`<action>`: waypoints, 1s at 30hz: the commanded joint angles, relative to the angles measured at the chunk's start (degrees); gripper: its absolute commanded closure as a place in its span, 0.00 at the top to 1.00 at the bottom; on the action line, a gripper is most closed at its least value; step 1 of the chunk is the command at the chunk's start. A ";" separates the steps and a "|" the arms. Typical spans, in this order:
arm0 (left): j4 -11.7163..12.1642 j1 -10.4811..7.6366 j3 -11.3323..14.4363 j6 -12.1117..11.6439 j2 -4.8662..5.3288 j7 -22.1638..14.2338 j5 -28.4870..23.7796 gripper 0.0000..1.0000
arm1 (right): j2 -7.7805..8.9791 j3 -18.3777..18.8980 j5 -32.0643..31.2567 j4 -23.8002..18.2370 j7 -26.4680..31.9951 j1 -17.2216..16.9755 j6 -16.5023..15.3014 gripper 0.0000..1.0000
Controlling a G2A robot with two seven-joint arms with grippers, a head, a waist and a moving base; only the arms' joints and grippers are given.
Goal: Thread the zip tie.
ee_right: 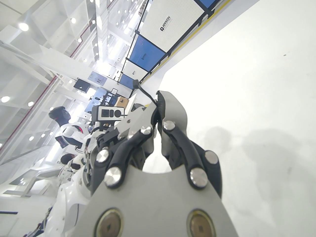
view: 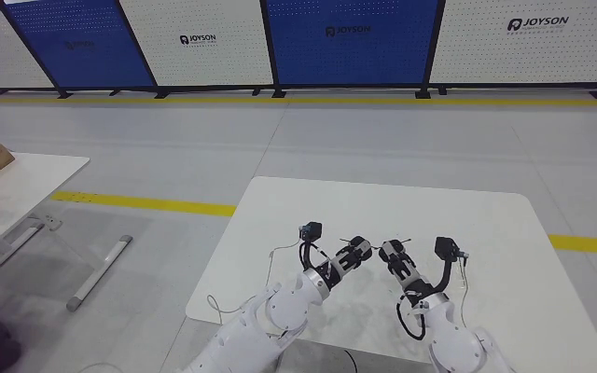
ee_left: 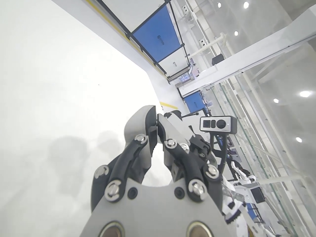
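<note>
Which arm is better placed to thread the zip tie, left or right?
Probably right. The right claw is shut on the zip tie, with the head end poking past its tips. The left claw is shut, apparently on the tie too.

One zip tie (ee_right: 146, 94) in play, just the one! Two tools, left tool (ee_left: 157, 117) and right tool (ee_right: 158, 101), over one white bench (view: 466, 224).

light: bright, ceiling lamps (ee_right: 24, 26) | glare: table (ee_left: 61, 57) washed white | edges: bent
</note>
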 commanded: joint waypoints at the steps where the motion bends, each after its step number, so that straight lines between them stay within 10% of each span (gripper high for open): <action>1: 0.18 -0.12 0.12 0.10 -0.09 0.08 -0.15 0.00 | 0.00 0.10 0.06 0.01 0.18 0.01 -0.12 0.69; 6: 0.48 -0.40 0.22 0.90 -0.28 0.64 0.05 0.00 | -0.01 0.23 0.11 0.07 0.55 -0.09 -0.52 0.92; 17: 0.60 -0.43 0.01 1.01 -0.53 0.90 -0.16 0.00 | -0.11 0.95 0.21 0.19 -1.11 -0.57 -1.05 0.03; 30: 0.31 -0.05 -0.30 0.31 -0.67 0.53 -0.04 0.00 | -0.28 0.57 -1.59 0.36 -1.63 -0.28 -1.11 0.00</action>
